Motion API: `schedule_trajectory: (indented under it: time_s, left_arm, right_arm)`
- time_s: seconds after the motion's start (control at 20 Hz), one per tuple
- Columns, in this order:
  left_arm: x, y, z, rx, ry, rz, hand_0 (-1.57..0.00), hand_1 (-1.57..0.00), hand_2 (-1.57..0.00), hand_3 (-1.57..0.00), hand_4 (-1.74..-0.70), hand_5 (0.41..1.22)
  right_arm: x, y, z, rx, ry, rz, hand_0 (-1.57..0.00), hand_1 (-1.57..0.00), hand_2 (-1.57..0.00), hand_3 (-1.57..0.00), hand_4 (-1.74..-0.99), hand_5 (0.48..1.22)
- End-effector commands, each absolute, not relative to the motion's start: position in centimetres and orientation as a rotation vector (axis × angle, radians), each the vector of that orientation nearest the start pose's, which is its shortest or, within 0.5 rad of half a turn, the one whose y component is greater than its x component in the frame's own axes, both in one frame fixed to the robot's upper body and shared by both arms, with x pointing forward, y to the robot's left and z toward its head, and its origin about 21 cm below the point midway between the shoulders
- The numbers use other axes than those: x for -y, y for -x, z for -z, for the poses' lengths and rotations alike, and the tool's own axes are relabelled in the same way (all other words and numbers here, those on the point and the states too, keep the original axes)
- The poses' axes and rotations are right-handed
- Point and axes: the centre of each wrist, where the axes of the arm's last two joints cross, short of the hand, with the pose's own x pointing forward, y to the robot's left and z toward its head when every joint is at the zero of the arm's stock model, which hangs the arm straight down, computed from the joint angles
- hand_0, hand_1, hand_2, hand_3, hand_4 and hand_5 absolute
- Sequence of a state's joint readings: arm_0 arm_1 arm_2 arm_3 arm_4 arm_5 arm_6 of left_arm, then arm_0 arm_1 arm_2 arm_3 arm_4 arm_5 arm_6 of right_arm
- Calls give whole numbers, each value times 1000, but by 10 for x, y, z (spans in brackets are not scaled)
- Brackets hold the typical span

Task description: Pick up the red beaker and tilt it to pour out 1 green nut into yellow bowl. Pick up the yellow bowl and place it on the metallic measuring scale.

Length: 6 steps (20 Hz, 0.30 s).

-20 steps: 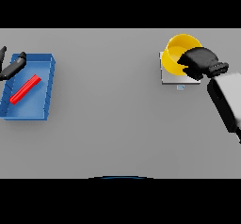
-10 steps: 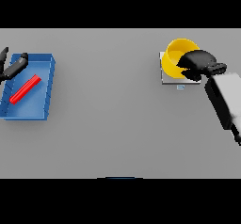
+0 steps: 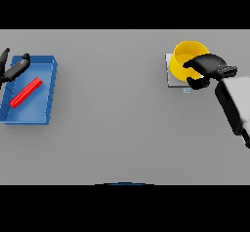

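Over the last second the yellow bowl (image 3: pixel 187 60) had shifted slightly toward the near edge with the right hand (image 3: pixel 205 70) and now sat on the metallic measuring scale (image 3: pixel 171 75), whose pale plate showed at the bowl's left and lower sides. The right hand's fingers were still curled over the bowl's near right rim, but opening to let it go, so the placement looked all but done and only the release seemed to remain. Whether a green nut lay inside the bowl could not be made out. The red beaker (image 3: pixel 27 92) lay on its side in the blue tray (image 3: pixel 46 114) at the far left, and the left hand (image 3: pixel 13 69) hung over the tray's upper left corner with its fingers loosely spread and holding nothing, little changed from a second before. The scale stood near the far right of the grey surface (image 3: pixel 112 128), with a wide bare stretch between it and the tray, leaving the right hand free room to withdraw toward the near edge.
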<state>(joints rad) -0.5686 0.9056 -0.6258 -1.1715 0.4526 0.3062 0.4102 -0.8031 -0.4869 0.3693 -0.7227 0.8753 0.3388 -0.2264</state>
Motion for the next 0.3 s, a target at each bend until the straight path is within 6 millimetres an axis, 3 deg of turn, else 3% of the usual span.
schedule_trajectory:
  time_s: [0.0,0.25]
  left_arm:
    - [-335,-345,-101,1086,-589,404,1,1,1,1,-722,700]
    - [-341,-341,-104,1097,-591,401,1,1,1,1,-720,693]
  right_arm:
    - [269,-422,-73,1046,645,-1667,-120,-194,-311,-411,-1456,827]
    - [273,-420,-73,1003,644,-1648,-39,-63,-103,-272,-1410,759]
